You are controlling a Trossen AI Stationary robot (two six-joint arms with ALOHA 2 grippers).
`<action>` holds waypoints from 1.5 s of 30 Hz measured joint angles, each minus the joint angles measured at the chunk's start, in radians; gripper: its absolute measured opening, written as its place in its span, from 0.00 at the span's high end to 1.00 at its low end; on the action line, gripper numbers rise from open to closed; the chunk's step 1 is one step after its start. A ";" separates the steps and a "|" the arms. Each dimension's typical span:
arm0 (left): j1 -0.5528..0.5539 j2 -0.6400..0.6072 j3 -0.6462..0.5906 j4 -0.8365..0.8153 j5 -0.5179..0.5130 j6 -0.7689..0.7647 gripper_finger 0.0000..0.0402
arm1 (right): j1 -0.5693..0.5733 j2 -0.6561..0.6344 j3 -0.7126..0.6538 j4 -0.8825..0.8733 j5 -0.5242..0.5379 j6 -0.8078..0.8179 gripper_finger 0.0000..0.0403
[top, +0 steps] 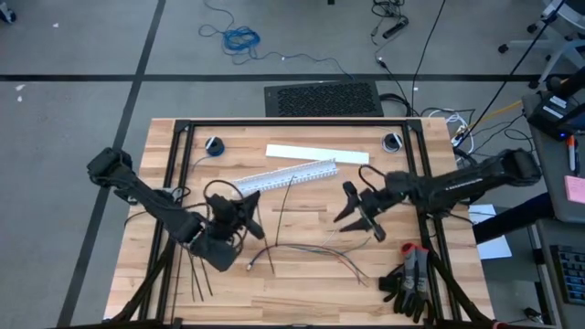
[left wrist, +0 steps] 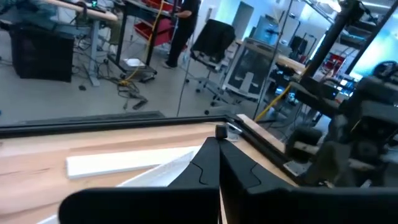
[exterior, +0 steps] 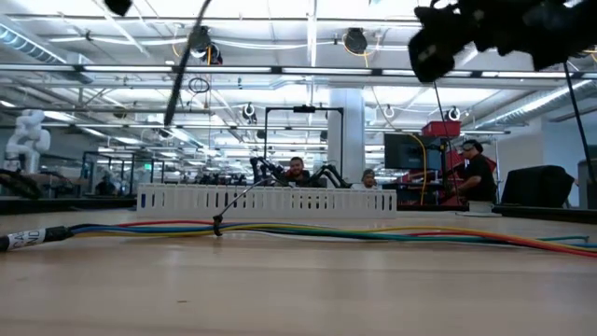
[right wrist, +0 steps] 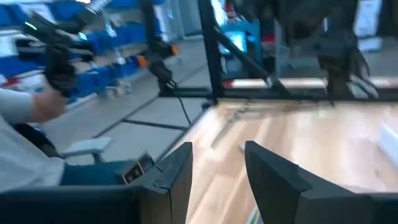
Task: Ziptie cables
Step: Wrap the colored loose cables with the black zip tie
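The cables (top: 306,251) lie loose on the wooden table near its front; in the low view they (exterior: 308,229) run across as coloured wires. One ziptie (top: 285,206) meets the bundle at one end, and its tail (exterior: 244,199) slants up. Several more zipties (top: 196,274) lie at the front left. My left gripper (top: 251,206) (left wrist: 219,155) hovers shut above the table, left of the bundle. A thin black strip (exterior: 185,65) hangs in the air there. My right gripper (top: 358,219) (right wrist: 217,168) hovers open on the right, with nothing between its fingers. My left gripper is shut on a ziptie, as far as the low view shows. The strip (exterior: 191,42) slants down below the gripper, lifted clear of the table, and its lower end (exterior: 170,119) is free. The shut fingers (left wrist: 199,168) hide the place of contact.
A long white slotted duct (top: 288,172) and a flat white strip (top: 315,153) lie toward the far side. Grey-and-black gloves with red cuffs (top: 411,279) sit at the front right. A black frame (top: 292,122) rims the table. People sit at benches beyond the table (exterior: 298,173).
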 joint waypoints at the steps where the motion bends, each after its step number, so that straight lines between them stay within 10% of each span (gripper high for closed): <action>1: 0.006 0.018 0.000 0.089 0.005 0.068 1.00 | 0.024 0.007 -0.022 0.033 0.048 0.004 0.65; 7: 0.086 0.170 0.000 0.559 0.023 0.273 1.00 | 0.123 0.093 -0.099 0.375 0.219 0.052 0.65; 17: 0.236 0.474 0.029 1.028 0.294 0.327 1.00 | 0.199 0.278 -0.025 0.284 0.679 0.008 0.65; 31: 0.280 0.519 0.050 1.073 0.341 0.348 1.00 | 0.280 0.436 0.161 0.121 1.078 -0.062 0.65; 45: 0.280 0.519 0.050 1.068 0.329 0.353 1.00 | 0.266 0.439 0.218 0.062 1.124 -0.102 0.65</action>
